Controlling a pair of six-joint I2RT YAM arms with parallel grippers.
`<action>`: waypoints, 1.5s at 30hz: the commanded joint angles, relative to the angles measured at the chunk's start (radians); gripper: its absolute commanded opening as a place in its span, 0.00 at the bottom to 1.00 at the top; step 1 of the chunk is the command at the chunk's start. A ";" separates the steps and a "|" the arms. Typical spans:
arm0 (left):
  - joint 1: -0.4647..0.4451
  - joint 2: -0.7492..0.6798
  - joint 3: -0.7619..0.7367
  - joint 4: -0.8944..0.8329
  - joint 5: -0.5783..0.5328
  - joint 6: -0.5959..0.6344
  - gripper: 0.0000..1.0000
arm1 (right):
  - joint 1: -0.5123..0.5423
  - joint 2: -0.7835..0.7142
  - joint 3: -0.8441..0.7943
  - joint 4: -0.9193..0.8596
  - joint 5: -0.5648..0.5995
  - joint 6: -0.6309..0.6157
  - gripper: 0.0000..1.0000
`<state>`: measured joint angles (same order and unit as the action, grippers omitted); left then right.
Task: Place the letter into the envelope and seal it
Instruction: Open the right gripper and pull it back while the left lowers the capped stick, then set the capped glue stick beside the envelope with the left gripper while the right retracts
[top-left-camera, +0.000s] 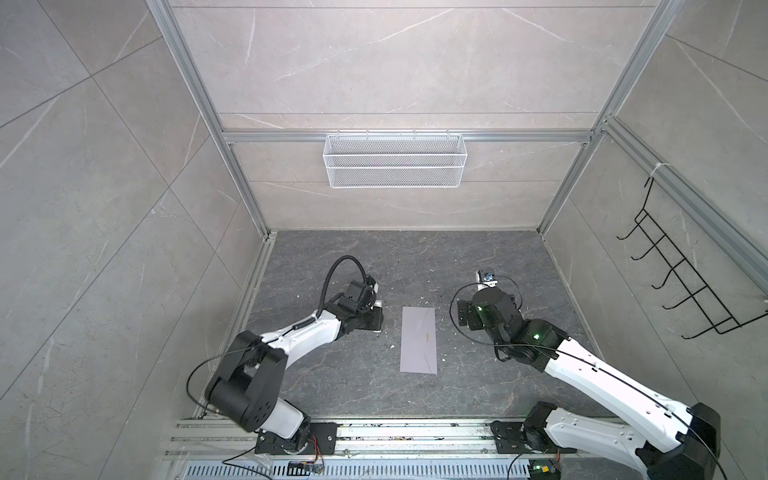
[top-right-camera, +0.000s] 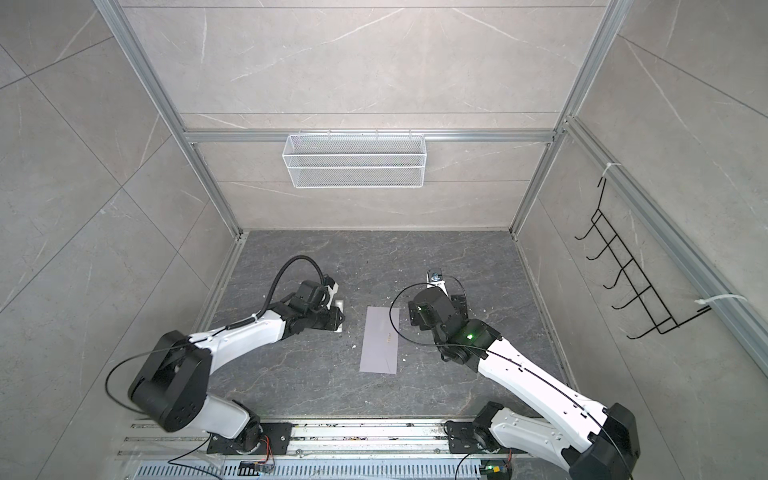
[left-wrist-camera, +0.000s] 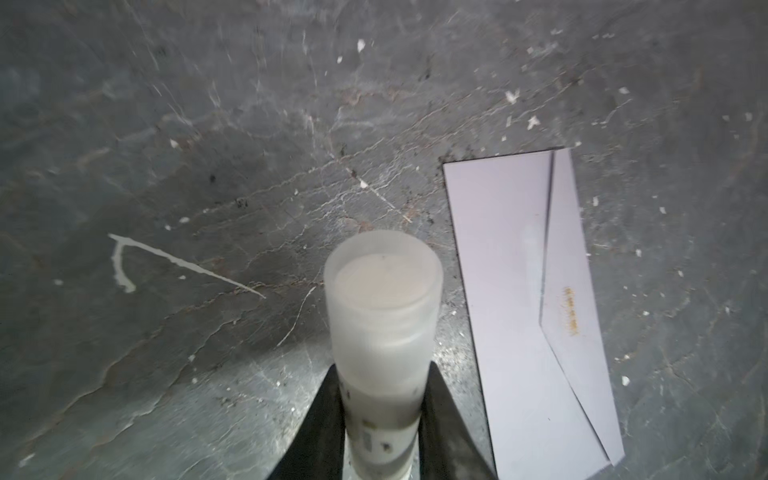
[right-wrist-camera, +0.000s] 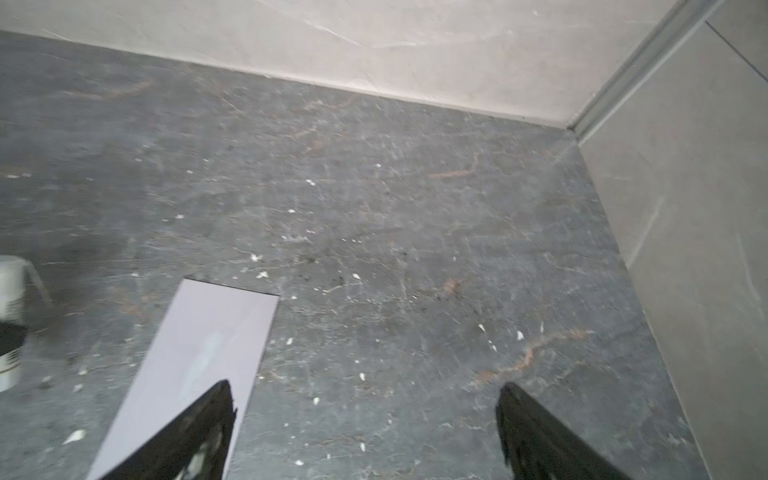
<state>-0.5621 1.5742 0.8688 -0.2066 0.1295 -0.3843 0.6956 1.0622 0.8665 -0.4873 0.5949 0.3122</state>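
1. The left gripper (left-wrist-camera: 382, 374) is clamped on a translucent white glue stick (left-wrist-camera: 382, 291). Its two black fingers press the tube's sides low down. The tube's wide, pale-filled end sticks out past the fingertips above the table (top-left-camera: 353, 374).
2. The right gripper (right-wrist-camera: 365, 388) has its jaws spread wide, with only bare table between them.
3. In the right wrist view one of its fingers shows in front of the envelope's (right-wrist-camera: 216, 332) near part. Whether it touches the paper cannot be told.
4. In both top views each gripper stands beside the far half of the envelope (top-left-camera: 419, 340) (top-right-camera: 381, 340), one off each long edge. A strip of table shows on either side.
5. The envelope lies flat near the middle of the table, between the two arms.
6. Its long axis runs from the front rail towards the back wall, leaning only slightly. Its short ends face near and far.
7. The flap side is up and the flap is folded down over the body. In the left wrist view the fold follows the long edge away from the glue stick. The flap's point aims across the short way, back towards the left arm.
8. A small orange mark (left-wrist-camera: 571, 309) sits on the flap near its point.
9. The table is dark grey and veined, scattered with white flecks.
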 joint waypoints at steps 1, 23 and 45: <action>0.004 0.068 0.054 -0.075 0.079 -0.060 0.00 | -0.062 0.024 -0.029 0.070 0.040 -0.023 1.00; 0.012 -0.249 -0.115 0.036 -0.284 0.037 0.93 | -0.333 0.269 -0.502 1.168 -0.121 -0.344 1.00; 0.540 -0.137 -0.610 1.197 -0.321 0.405 0.98 | -0.558 0.447 -0.500 1.346 -0.420 -0.311 0.99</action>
<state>-0.0612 1.3613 0.2230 0.7685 -0.2981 0.0158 0.1413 1.5043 0.3481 0.8299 0.1963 -0.0185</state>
